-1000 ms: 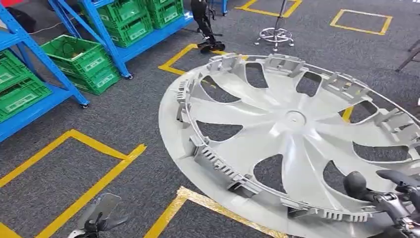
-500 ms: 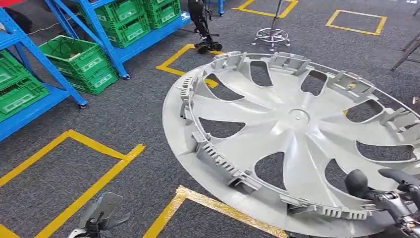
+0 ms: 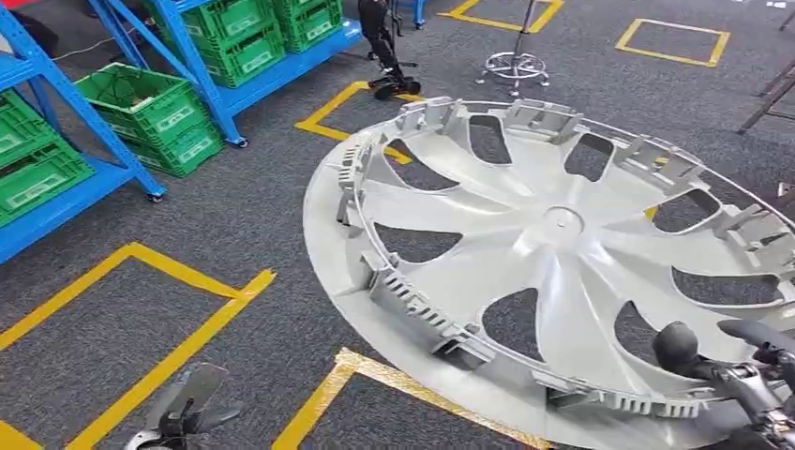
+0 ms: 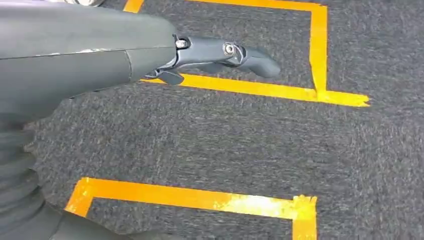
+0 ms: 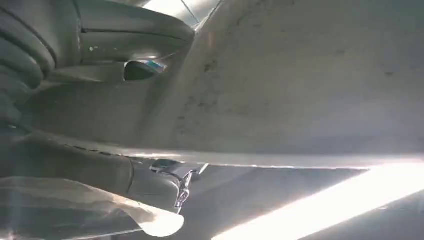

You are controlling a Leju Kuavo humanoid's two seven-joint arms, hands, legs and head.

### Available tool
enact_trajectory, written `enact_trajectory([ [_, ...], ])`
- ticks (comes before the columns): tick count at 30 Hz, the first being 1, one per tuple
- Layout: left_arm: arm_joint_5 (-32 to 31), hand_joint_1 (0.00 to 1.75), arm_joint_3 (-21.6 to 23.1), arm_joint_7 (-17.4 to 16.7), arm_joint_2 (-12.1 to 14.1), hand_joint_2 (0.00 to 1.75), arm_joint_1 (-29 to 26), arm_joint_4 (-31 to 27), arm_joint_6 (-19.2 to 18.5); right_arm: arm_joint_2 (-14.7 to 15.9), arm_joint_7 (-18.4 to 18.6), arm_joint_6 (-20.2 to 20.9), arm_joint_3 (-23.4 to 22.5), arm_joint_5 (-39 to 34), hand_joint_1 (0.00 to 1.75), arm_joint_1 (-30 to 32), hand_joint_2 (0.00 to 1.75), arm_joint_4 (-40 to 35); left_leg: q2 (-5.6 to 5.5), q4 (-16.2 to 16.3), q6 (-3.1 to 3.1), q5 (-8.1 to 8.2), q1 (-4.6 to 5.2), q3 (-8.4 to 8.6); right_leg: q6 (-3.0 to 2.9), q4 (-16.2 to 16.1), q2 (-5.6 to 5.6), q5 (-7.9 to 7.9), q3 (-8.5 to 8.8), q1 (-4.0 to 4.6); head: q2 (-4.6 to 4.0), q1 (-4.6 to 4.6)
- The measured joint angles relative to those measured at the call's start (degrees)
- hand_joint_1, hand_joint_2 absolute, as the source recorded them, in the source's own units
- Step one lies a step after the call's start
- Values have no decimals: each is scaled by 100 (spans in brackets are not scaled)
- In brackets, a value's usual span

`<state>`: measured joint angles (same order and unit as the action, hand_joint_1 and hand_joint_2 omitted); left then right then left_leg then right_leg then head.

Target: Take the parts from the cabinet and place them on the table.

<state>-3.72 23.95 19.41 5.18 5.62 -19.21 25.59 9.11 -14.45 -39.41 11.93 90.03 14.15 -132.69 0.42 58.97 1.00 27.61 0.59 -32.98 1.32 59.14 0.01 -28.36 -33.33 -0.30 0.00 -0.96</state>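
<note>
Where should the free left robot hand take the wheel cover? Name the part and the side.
Grip the wheel cover at its outer rim on the robot's left, coming from below and the left. It lies tilted, inner face up, held at its near right edge by the right robot hand; the left robot hand hangs low beside it.

One hubcap [image 3: 562, 253]. Two hands: left [image 3: 183, 412], right [image 3: 741, 375]. Green crates [image 3: 150, 117]: at least five visible on blue racks [image 3: 202, 70], some cropped. One stool base [image 3: 516, 66]. Several yellow tape squares [image 3: 675, 37] on floor.
</note>
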Motion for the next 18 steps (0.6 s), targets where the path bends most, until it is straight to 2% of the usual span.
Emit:
enact_trajectory([
  [2,-2,0,0,0,-2,175,10,-2,0,0,4,0,0,2,175,0,175,0,0,-14,-45,-2,4,14,-48,-43,2,27,10,-15,0,0],
  [3,-7,0,0,0,-7,175,7,-2,-2,0,2,0,-2,2,175,-3,175,0,-15,37,-77,74,-14,-2,-96,-84,-11,59,40,-44,2,11],
  [4,-13,0,0,0,-9,175,6,-2,0,0,2,0,-2,2,175,-6,175,-2,-22,224,-114,223,-18,-78,-117,-98,-10,67,44,-43,0,-22],
  [7,-15,0,-4,-17,7,175,-8,0,-4,0,-2,0,-2,2,175,-7,175,0,-24,1508,-193,807,-62,-641,-138,-97,-10,66,38,-42,0,-17],
  [8,-20,0,-4,-17,0,175,-14,0,-7,0,-4,0,-2,4,175,-6,175,2,-24,1688,-212,808,-78,-728,-138,-96,-7,65,38,-42,2,-20],
  [9,-39,0,-4,-20,-2,175,-17,0,-9,0,-4,0,-2,4,175,-6,175,11,-23,1607,-227,679,-99,-696,-138,-95,-3,65,42,-44,0,-20],
  [10,-52,0,-4,-22,0,175,-14,0,-15,0,-17,0,-2,4,175,-6,175,17,-23,1300,-234,453,-121,-561,-136,-93,6,64,45,-45,2,-20],
  [12,-68,0,-11,-22,7,175,-11,0,-20,-2,-94,0,-4,4,175,-8,175,17,-24,264,-235,-70,-154,-70,-110,-85,19,50,70,-54,0,-22],
  [13,-70,0,-11,-24,4,175,-7,0,-26,-2,-105,0,-4,2,175,-7,175,17,-40,86,-230,12,-148,40,-79,-85,23,49,63,-42,0,-15],
  [14,-72,0,-11,-24,4,175,0,0,-31,-2,-109,0,-4,2,175,-15,175,17,-51,-51,-193,17,-121,57,-36,-50,38,49,28,-24,2,-24],
  [16,-79,0,-13,-31,4,175,-10,0,-33,-2,-118,0,-7,2,175,-8,175,18,-48,-3,-135,19,-92,15,27,-80,33,78,5,-43,0,-20],
  [18,-96,0,-15,-31,4,175,-7,0,-33,0,-138,0,-9,2,175,-10,175,17,-44,-85,-34,-36,-125,33,106,-65,30,37,-20,-64,2,-18],
])
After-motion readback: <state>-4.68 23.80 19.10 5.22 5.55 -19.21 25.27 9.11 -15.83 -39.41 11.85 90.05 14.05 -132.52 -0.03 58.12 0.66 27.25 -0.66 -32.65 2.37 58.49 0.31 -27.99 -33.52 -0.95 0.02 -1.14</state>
